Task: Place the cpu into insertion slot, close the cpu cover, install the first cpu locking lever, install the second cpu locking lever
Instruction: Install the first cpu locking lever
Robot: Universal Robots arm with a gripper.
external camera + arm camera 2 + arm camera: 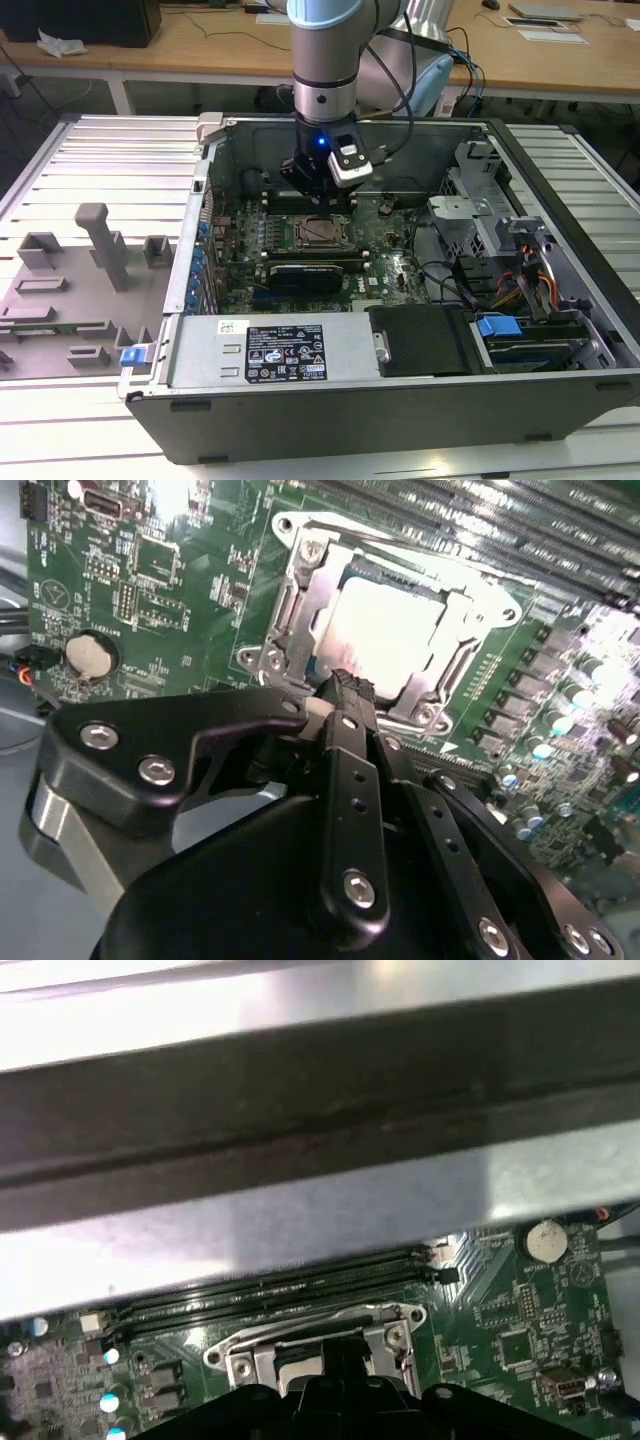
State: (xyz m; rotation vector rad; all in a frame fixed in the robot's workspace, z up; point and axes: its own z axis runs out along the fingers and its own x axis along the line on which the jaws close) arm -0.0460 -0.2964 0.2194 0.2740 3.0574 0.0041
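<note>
Gripper: fingers pressed together, holding nothing, hovering just at the socket's edge
Cpu: lying in the slot, at board centre
Cover: lying down around the cpu
</note>
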